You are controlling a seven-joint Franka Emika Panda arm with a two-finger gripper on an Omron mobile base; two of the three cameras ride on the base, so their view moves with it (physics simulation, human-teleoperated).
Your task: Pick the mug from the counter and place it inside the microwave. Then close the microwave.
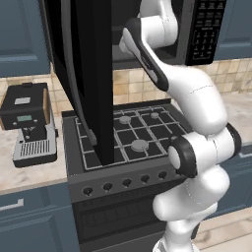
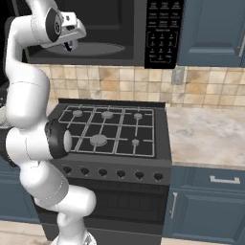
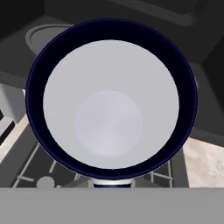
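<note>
Mug [image 3: 109, 109] held in closed pincer [image 2: 70, 44], seemingly at microwave [image 2: 143, 28] mouth.

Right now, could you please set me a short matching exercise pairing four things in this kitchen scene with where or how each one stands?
Things:
1. mug
2. microwave door
3. coffee machine
4. keypad

Places or states:
A. swung open over the stove
B. on the counter left of the stove
C. close in front of the hand camera, seen from above down into its opening
D. on the microwave's right side

Pairs: 1-C, 2-A, 3-B, 4-D
</note>
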